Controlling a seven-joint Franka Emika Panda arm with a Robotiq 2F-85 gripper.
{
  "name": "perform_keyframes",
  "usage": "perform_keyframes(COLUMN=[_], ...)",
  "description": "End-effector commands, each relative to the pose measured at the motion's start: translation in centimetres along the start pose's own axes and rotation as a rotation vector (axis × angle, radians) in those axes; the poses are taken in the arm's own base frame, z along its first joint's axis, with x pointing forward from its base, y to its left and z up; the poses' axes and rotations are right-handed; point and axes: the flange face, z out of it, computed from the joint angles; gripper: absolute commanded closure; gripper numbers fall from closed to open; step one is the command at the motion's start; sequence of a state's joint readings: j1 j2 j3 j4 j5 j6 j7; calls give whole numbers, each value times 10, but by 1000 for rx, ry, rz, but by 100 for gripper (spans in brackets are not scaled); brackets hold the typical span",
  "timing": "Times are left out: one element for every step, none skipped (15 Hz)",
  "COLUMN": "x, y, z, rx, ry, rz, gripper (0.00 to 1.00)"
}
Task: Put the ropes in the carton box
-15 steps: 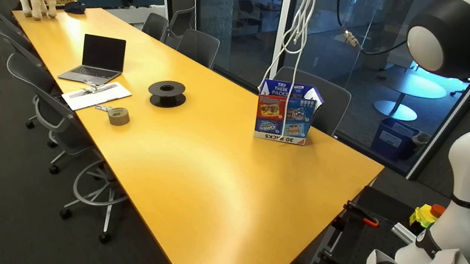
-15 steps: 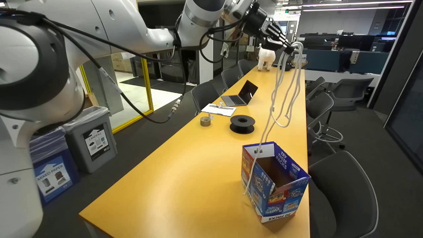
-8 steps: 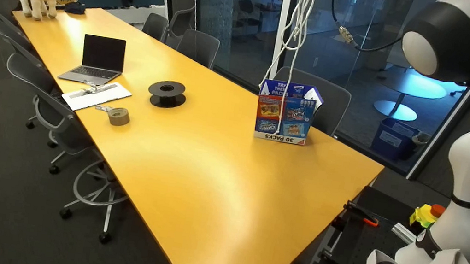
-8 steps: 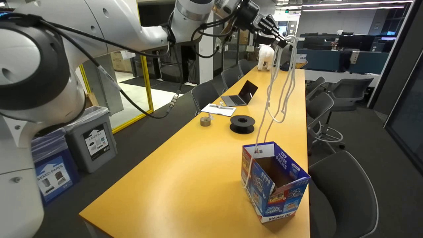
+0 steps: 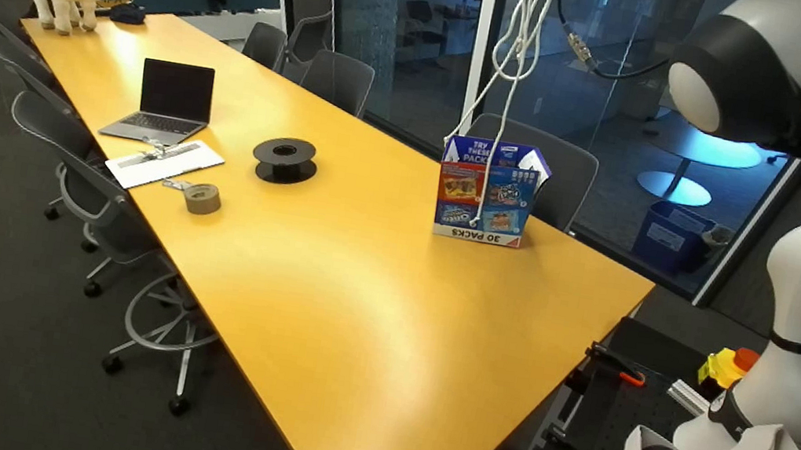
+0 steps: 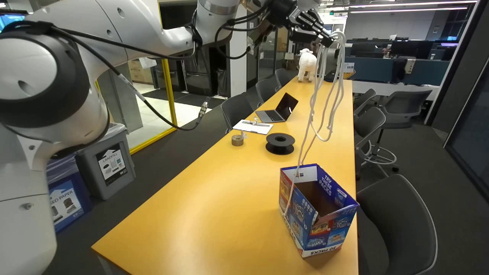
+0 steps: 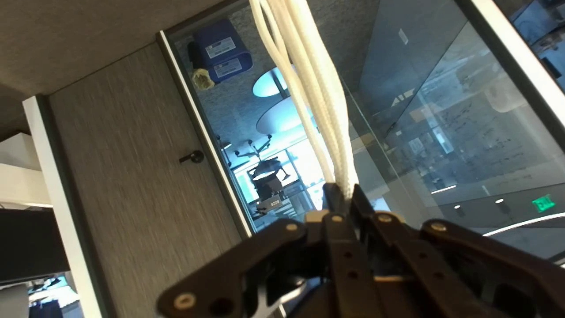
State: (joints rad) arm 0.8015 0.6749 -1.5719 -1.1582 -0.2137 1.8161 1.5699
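End effector (image 7: pixel 344 190) gripping ropes (image 7: pixel 329 106), box (image 6: pixel 303 215) near table edge (image 6: pixel 352 160)

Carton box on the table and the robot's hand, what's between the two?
In an exterior view, white rope runs in loose strands from the hand down to the carton box, one strand hanging outside its wall.

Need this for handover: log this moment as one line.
Gripper: shut on white ropes | One rope end: hanging outside carton box | Carton box: open-topped, on table | Placing: not done
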Motion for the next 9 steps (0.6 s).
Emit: perform_keyframes(x=[0,0,-1,0,0,-2,-2,-2,-2], y=[-8,-9,-10,-11,-12,-14,-15,-16,-16], z=[-3,-1,0,2,4,7,10,12,13], rx=[-23,-34,-39,-43,-47,-52,-59,-66,-70], ry=[83,97,101,105,111,124,133,149,168], rz=[12,15,17,18,19,27,31,39,49], gripper=[95,95,95,95,95,95,95,95,95])
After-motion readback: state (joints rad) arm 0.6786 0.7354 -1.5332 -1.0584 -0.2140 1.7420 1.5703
